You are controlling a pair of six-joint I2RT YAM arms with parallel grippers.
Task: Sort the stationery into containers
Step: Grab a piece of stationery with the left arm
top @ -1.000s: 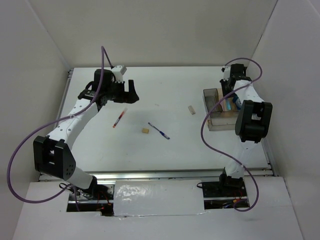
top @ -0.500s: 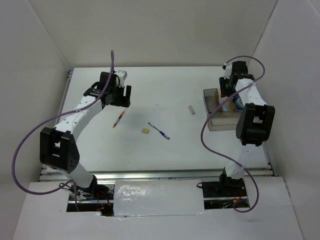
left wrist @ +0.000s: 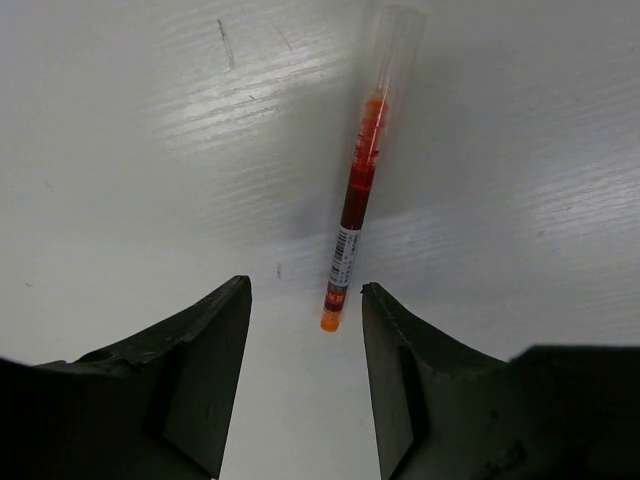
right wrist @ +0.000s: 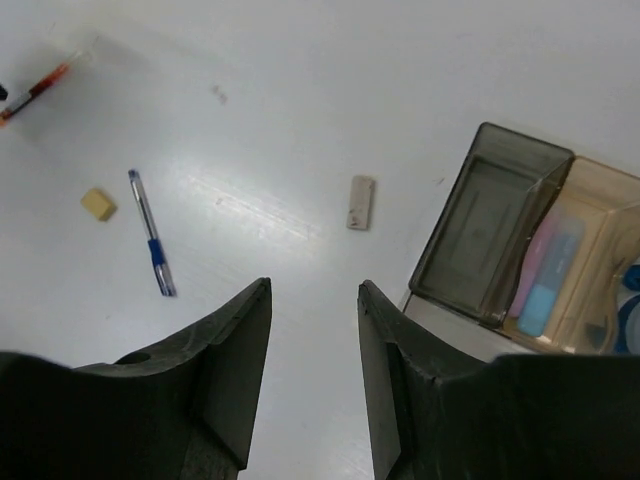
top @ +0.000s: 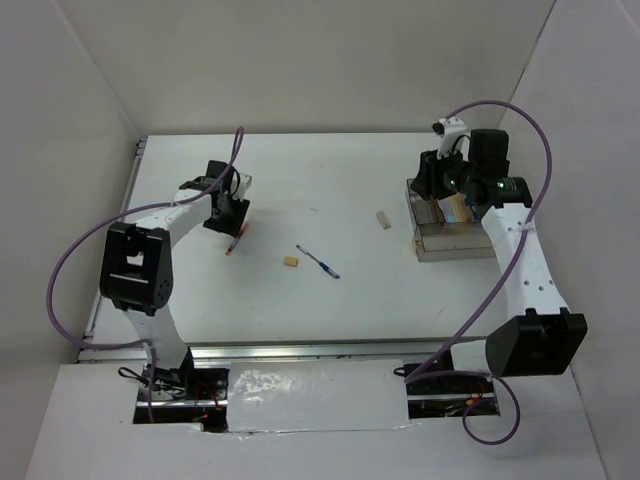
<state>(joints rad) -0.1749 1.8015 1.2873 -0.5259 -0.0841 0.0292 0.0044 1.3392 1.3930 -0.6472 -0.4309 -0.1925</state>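
The red pen lies on the table; in the left wrist view the pen has its orange end just between the fingertips. My left gripper is open, low over that end and not touching it. My right gripper is open and empty, over the left edge of the clear tray. The tray holds a pink bar, a light-blue bar and a blue roll. The blue pen, tan cube and beige block lie loose mid-table.
White walls close in the table on the left, back and right. A metal rail runs along the near edge. Purple cables loop from both arms.
My left gripper has swung in and down to the red pen's end. My right arm has risen and its gripper has moved left, off the tray's middle to its left edge.
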